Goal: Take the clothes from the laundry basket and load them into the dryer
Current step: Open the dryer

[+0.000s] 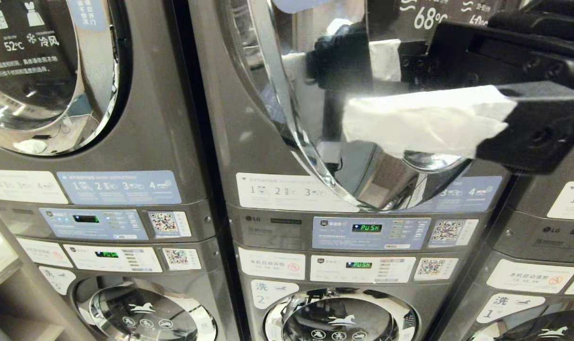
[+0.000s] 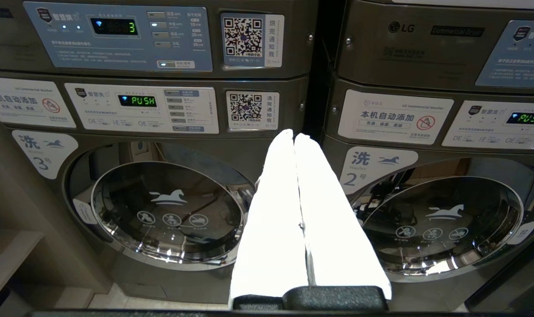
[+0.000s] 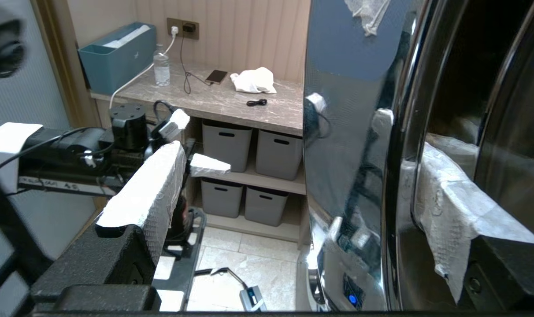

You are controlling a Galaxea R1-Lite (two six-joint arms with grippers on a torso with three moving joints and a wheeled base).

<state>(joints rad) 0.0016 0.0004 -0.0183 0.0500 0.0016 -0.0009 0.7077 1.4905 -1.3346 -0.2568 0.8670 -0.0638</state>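
Presently, the right gripper [image 3: 300, 152] is nearest and the only one at work: its jaws are spread wide and hold nothing. One white-wrapped finger [image 3: 148, 193] stands on the room side of the dryer door [image 1: 363, 180] and the other close against its inner face, so the door's edge lies between them. In my judgement this straddle is meant to swing or steady the door, not to carry laundry. The finger wrapping looks like soft, dimpled tissue or tape over black angular blocks, presumably for grip on smooth metal. The door is round, with a polished chrome rim and dark glass, and it stands open from the grey metal front of the dryer [image 1: 249, 142]. The left gripper [image 2: 295, 141] is parked low, its two white fingers pressed together on nothing, pointing at the washers [image 2: 165, 211] below. No clothes in hand and no laundry basket appear in any view, so loading has not begun. Farthest off, a crumpled white cloth [image 3: 254, 81] lies toward the back edge of a stone-patterned counter [image 3: 231, 105], with grey bins [image 3: 229, 143] shelved beneath.
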